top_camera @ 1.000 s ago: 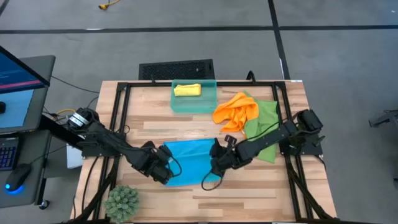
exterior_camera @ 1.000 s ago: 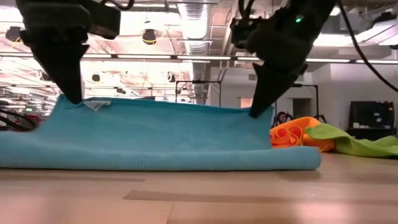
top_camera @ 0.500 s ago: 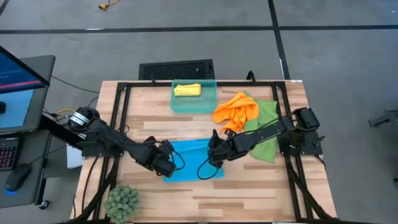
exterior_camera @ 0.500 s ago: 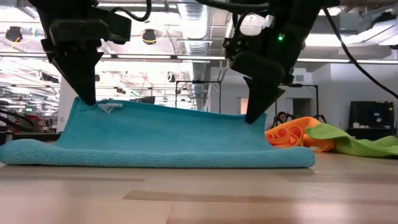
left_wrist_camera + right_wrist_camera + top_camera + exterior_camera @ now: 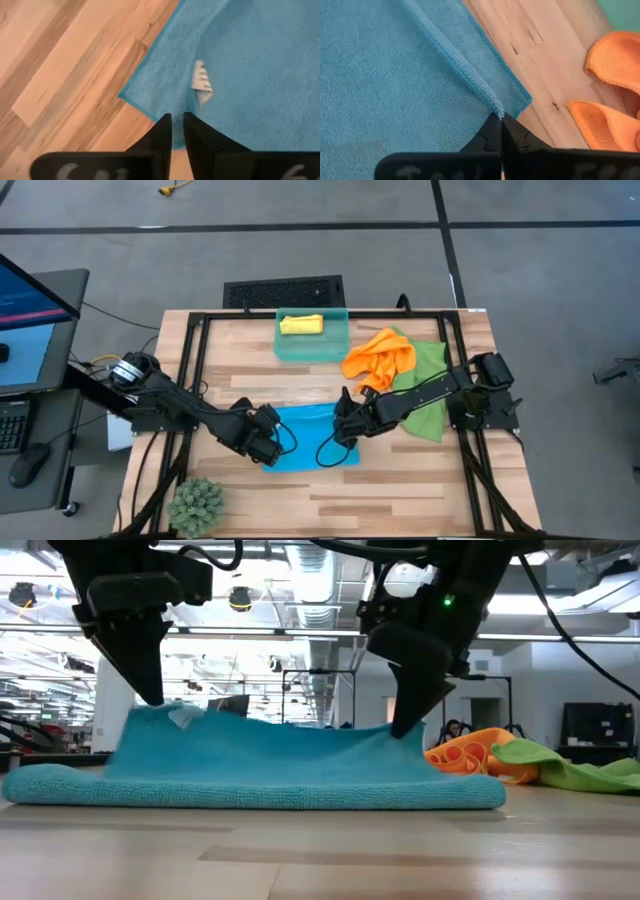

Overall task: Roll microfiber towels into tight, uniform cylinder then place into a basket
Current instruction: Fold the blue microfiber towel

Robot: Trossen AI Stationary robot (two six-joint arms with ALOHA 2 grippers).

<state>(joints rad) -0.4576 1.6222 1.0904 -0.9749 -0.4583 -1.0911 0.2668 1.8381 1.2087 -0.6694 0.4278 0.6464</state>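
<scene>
Right gripper (image 5: 344, 416): jaws pinched shut on the blue towel's (image 5: 305, 435) edge, on the side toward the orange towel (image 5: 380, 358). Left gripper (image 5: 266, 442): jaws narrowly parted with the blue edge between them by the white tag (image 5: 201, 82); whether they grip cannot be told. Blue towel lies folded on the worktop (image 5: 420, 480), in front of the basket (image 5: 312, 345). Progress: yellow towel (image 5: 301, 325) rolled and in the basket. Outstanding: blue, orange, and green towel (image 5: 428, 375) beside the orange.
</scene>
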